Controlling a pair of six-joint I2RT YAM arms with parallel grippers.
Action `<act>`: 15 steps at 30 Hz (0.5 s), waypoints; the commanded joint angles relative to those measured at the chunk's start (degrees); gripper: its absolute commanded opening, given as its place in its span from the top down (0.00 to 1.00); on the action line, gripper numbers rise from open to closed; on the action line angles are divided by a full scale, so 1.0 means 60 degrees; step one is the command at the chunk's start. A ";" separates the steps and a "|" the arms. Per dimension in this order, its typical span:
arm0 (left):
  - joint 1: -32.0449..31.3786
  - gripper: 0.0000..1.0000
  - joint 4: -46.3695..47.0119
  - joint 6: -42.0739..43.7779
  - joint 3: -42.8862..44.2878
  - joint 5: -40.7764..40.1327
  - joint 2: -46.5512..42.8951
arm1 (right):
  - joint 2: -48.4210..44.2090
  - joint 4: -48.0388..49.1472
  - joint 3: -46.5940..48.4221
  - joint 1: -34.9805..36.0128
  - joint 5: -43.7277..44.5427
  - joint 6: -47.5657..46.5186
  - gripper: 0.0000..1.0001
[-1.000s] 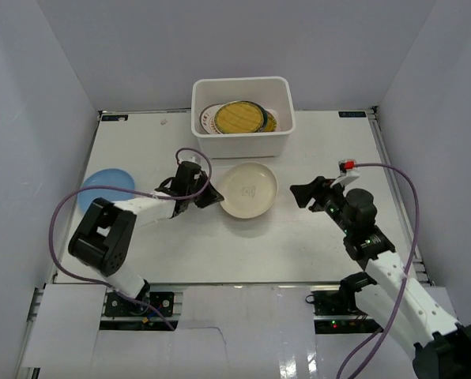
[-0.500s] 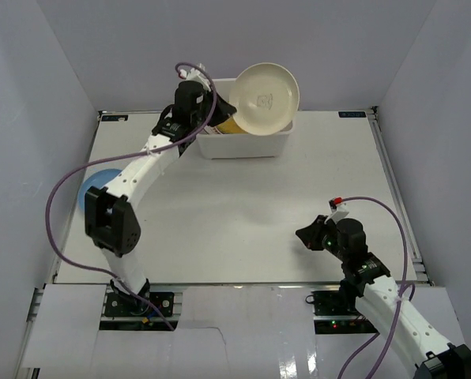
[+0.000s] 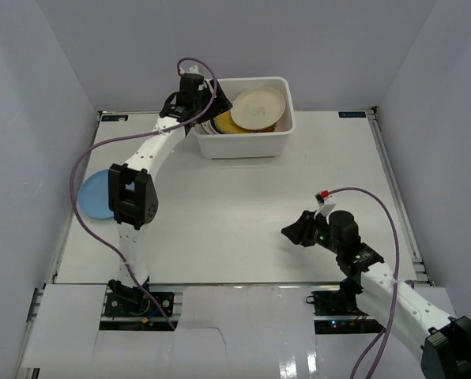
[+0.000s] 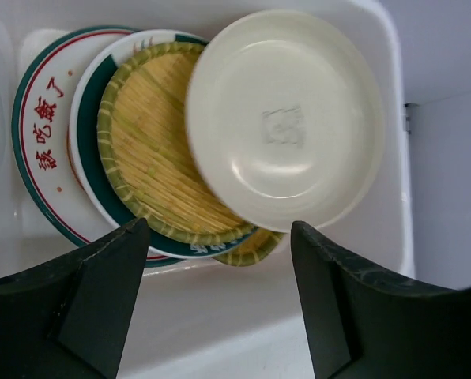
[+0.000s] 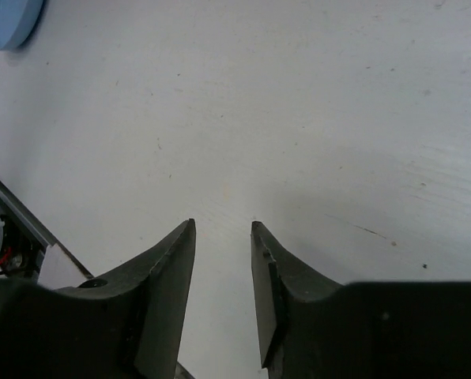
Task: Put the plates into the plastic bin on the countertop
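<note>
The white plastic bin (image 3: 243,138) stands at the back of the countertop (image 3: 235,205). Inside it, a cream plate (image 3: 258,108) (image 4: 287,118) lies tilted on a bamboo disc (image 4: 152,150), a teal-rimmed plate (image 4: 89,185) and a plate with red characters (image 4: 38,126). A second bamboo disc (image 4: 255,246) peeks out below. My left gripper (image 3: 208,104) (image 4: 220,229) hovers open over the bin's left part, holding nothing. A blue plate (image 3: 96,194) (image 5: 14,20) lies at the counter's left edge. My right gripper (image 3: 289,231) (image 5: 222,224) is open over bare counter, nothing between its fingers.
Pale grey walls close in the left, back and right sides. The left arm stretches along the counter's left side, above the blue plate. The bin's near wall (image 4: 220,316) lies just under the left fingers. The counter's near edge (image 5: 30,229) shows beside the right gripper.
The left gripper lifted the cream plate from the counter's middle, carried it over the bin and let go; it now stands open. The right arm drew back toward the near edge.
</note>
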 commanded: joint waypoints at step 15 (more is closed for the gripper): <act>-0.0101 0.02 0.0589 0.1343 -0.9726 0.1008 -1.3658 | 1.0143 0.4126 0.7496 0.5342 0.1855 0.0784 0.32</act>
